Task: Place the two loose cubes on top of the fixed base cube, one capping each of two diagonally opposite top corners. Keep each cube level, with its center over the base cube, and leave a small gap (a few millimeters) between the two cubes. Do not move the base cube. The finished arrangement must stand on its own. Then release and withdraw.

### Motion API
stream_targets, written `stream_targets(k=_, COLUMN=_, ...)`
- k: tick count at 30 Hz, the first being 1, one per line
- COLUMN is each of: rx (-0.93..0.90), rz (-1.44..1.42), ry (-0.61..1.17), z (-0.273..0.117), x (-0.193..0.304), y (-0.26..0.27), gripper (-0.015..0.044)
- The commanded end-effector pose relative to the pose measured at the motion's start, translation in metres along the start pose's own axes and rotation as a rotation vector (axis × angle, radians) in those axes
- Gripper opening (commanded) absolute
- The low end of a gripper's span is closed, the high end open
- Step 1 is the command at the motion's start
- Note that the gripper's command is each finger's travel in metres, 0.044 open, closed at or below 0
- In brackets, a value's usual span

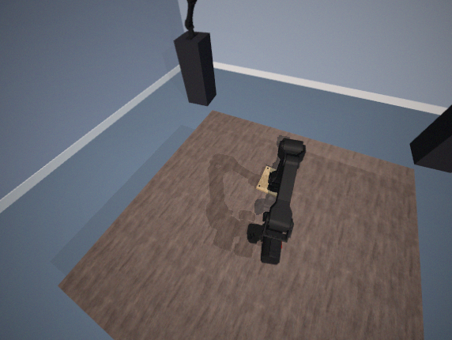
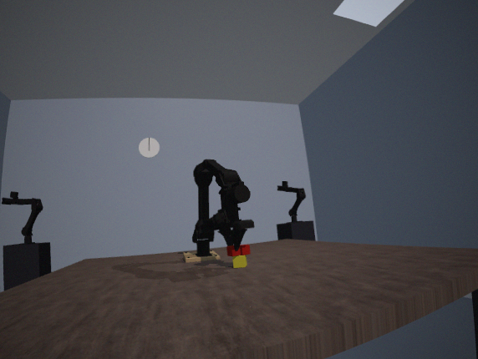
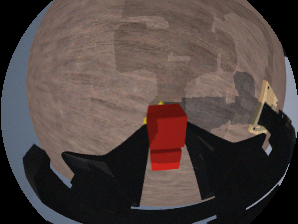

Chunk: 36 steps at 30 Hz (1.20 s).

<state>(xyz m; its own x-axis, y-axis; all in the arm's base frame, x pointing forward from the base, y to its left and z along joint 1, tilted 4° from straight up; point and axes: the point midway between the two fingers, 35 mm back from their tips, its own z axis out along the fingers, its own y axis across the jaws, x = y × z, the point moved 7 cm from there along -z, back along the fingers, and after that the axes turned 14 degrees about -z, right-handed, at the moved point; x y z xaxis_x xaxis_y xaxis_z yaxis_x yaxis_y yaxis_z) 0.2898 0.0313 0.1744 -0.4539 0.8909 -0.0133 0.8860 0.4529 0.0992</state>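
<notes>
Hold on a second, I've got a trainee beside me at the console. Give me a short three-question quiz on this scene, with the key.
1. True or false: the pincer is shut on a red cube.
2. How many cubes show in the exterior view?
3. Which cube appears lowest in the exterior view?
A) the held one
B) the yellow cube
C) the unheld red one

Key: 1 true; 2 three; 3 B
</notes>
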Motion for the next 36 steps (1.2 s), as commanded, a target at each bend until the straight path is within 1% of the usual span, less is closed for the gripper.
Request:
stream_targets(k=1, rx=0.000, rz=-0.002, ry=-0.004, z=0.000, x=0.000, y=0.000, gripper=0.0105)
stream_targets(k=3, rx=0.000, rz=-0.002, ry=-0.004, z=0.000, x=0.000, y=0.000, gripper=0.0105)
stream_targets(k=7, rx=0.000, rz=-0.002, ry=-0.004, z=0.000, x=0.000, y=0.000, gripper=0.0205)
stream_targets(k=12, rx=0.000, rz=-0.002, ry=-0.004, z=0.000, x=0.000, y=0.000, gripper=0.0205)
stream_targets(k=36, rx=0.000, rz=0.000, ry=0.000, z=-0.046, x=0.000, y=0.000, gripper=0.0205)
